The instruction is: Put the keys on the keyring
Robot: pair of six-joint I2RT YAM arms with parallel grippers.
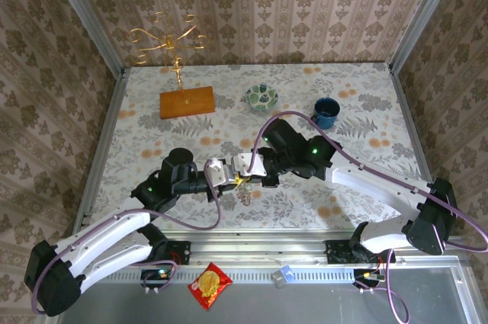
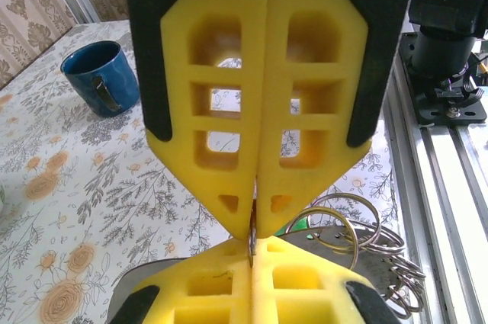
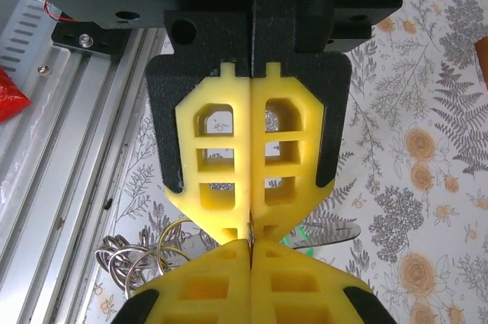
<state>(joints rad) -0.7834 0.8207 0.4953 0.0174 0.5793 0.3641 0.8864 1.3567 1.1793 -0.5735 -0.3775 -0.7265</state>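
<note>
Well above the table, the left gripper and right gripper are meeting tip to tip, both jaws pressed closed. The left is nipping a thin metal edge, with the keyring bunched just beside it. Any twist is risking that edge slipping free, and the right wrist view is baring a green-headed key barely glimpsed from the left.

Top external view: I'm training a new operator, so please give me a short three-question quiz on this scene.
1. True or false: the blue mug stands upright.
2. What lies nearest the arm bases? A) snack packet B) green bowl C) gold stand
3. Fill in: the jaws of the left gripper and the right gripper are both ___.
Key: 1 true; 2 A; 3 shut.
</note>
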